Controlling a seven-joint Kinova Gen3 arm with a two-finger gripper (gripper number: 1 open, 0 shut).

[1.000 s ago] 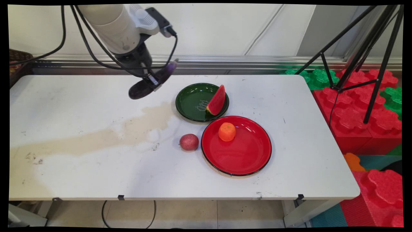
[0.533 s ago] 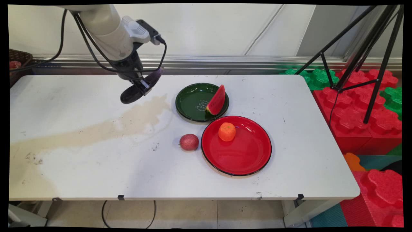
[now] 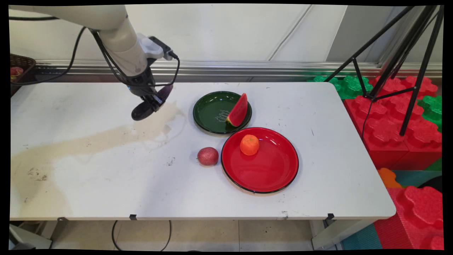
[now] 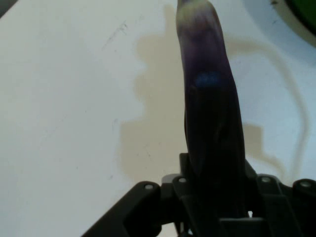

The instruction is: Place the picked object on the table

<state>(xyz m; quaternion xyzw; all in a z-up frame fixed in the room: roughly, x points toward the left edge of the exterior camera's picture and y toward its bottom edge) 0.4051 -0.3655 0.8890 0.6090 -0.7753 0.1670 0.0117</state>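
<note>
A dark purple eggplant (image 3: 143, 109) hangs just above the white table (image 3: 106, 177), left of the green plate (image 3: 212, 111), with my gripper (image 3: 155, 101) shut on its middle. In the hand view the eggplant (image 4: 210, 98) runs up the picture from my gripper (image 4: 212, 197) over the table's white top. The green plate carries a watermelon slice (image 3: 238, 111) at its right rim. In front of it a red plate (image 3: 269, 166) holds an orange (image 3: 249, 145). A red apple (image 3: 207, 156) lies on the table left of the red plate.
A brown basket (image 3: 19, 65) stands off the table's far left corner. A black tripod (image 3: 396, 63) and red and green foam blocks (image 3: 400, 124) stand to the right of the table. Black cables hang from the arm.
My gripper has carried the eggplant left and down, away from the green plate and closer to the table top. Plates and fruit have not moved.
</note>
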